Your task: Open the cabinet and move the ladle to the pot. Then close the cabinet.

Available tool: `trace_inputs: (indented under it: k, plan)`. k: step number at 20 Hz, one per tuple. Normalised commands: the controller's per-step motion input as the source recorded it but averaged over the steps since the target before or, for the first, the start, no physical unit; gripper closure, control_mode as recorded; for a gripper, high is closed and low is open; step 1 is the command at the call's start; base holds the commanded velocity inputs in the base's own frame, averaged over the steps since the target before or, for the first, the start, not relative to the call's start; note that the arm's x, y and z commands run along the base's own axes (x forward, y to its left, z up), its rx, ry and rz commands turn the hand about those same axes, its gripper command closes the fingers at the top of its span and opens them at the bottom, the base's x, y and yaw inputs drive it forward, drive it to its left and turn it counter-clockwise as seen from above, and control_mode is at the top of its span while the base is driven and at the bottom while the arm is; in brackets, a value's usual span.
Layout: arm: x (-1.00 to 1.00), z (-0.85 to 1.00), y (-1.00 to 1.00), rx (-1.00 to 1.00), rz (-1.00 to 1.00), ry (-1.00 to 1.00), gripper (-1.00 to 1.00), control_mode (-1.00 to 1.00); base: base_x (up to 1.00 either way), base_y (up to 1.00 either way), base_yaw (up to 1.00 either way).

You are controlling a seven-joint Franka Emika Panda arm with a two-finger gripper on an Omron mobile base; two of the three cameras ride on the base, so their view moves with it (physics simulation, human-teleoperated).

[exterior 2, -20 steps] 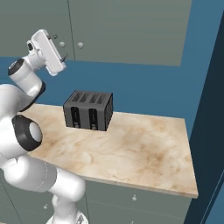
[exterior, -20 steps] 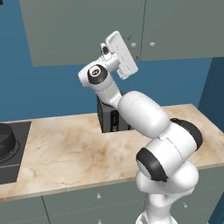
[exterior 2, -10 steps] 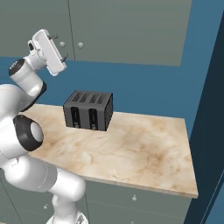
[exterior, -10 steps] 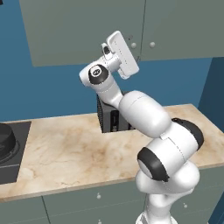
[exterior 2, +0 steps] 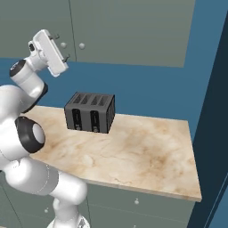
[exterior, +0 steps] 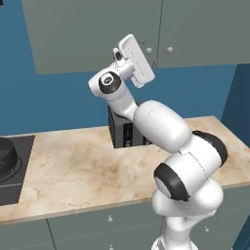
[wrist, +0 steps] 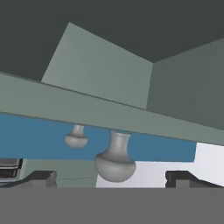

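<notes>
In the left base view, I saw the cabinet [exterior: 97, 34] stretched across the top of the frame, its long axis running side to side, both flat doors shut and facing me. The two knobs [exterior: 169, 49] sat close together near the seam, right of the top centre. My gripper [exterior: 145, 43] was raised to just below and left of them, the hand tilted up toward the upper right of the frame. I could not judge the jaws from here. The toaster [exterior: 124, 132] stood mid-frame on the counter [exterior: 73, 171], mostly behind my arm. At the far left edge, the pot [exterior: 7, 154] showed only in part, a dark round form on the black cooktop [exterior: 14, 183].

In the right base view, the cabinet [exterior 2: 129, 31] again filled the top, doors closed. The gripper [exterior 2: 61, 46] sat at upper left, its two fingertips [exterior 2: 67, 56] standing apart, just left of the knobs [exterior 2: 81, 45] and not touching them. The toaster [exterior 2: 90, 112] rested left of centre on the counter [exterior 2: 133, 151], slots up, long axis across the frame.

In the hand view, I looked up at the cabinet's underside [wrist: 100, 109]. The near knob [wrist: 115, 159] hung low at centre, between my spread finger tips [wrist: 41, 177], with clear space on both sides. The second knob [wrist: 76, 138] sat farther left. Nothing was pinched.
</notes>
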Motion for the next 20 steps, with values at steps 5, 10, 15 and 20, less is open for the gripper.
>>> trace_inputs:
  k: [5, 10, 15, 20]
  plan:
    - [0.39, 0.0, 0.1, 0.0, 0.01, 0.05, -1.0, -1.0, 0.0, 0.0, 0.0]
    - [0.33, 0.0, 0.16, 0.01, 0.15, 0.13, -1.0, -1.0, 0.0, 0.0, 0.0]
    - [0.34, -0.04, 0.19, 0.0, 0.16, 0.05, -1.0, -1.0, 0.0, 0.0, 0.0]
    - [0.33, -0.2, 0.25, 0.0, 0.12, 0.0, -1.0, -1.0, 0.0, 0.0, 0.0]
